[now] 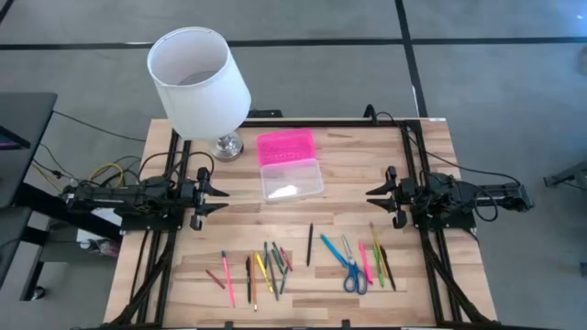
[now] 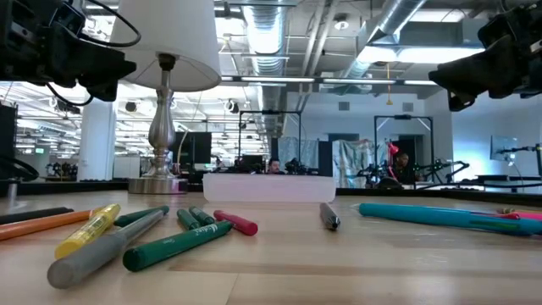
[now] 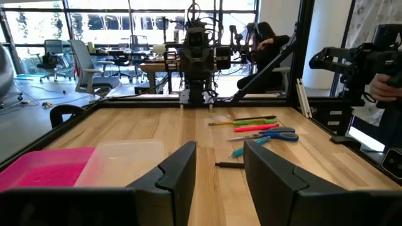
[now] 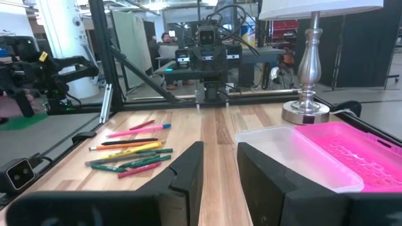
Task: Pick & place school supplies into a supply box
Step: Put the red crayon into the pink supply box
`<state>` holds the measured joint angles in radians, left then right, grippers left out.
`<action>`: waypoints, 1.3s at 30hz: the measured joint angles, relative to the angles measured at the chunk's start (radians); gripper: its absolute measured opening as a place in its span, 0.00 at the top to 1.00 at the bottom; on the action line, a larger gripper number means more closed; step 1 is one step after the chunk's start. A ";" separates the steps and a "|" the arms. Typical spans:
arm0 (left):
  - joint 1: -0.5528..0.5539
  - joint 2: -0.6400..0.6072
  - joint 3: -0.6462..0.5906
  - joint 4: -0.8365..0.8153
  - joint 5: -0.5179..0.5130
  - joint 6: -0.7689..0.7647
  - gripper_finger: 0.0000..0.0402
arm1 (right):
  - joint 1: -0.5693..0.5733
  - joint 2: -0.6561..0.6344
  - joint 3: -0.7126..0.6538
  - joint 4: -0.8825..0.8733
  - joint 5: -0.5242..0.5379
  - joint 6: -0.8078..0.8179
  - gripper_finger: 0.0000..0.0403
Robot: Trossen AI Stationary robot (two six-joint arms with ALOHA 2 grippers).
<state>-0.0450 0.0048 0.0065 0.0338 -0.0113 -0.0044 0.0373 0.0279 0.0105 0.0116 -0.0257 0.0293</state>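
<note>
Along the table's (image 1: 431,137) near edge lie my school supplies (image 1: 303,261), beyond them my left gripper (image 1: 218,194) and right gripper (image 1: 374,194) hover open and empty, the supply box (image 1: 289,165) mid-table toward the far edge.

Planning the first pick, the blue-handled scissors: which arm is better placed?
Right. The scissors lie on the right gripper's side of the table; the left gripper waits far across. Both are open, empty.
</note>
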 joint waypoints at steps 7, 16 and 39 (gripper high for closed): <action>0.000 0.000 0.000 0.000 0.001 -0.007 0.68 | 0.001 0.000 0.000 0.003 0.000 0.000 0.77; 0.000 0.000 0.000 0.000 0.003 -0.305 0.68 | 0.001 0.000 0.000 -0.006 0.000 0.188 0.77; 0.000 0.011 0.000 0.013 -0.079 -0.004 0.68 | 0.001 0.000 0.000 0.016 0.000 -0.026 0.77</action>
<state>-0.0448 0.0154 0.0066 0.0471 -0.0903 -0.0080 0.0384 0.0280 0.0109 0.0273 -0.0254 0.0028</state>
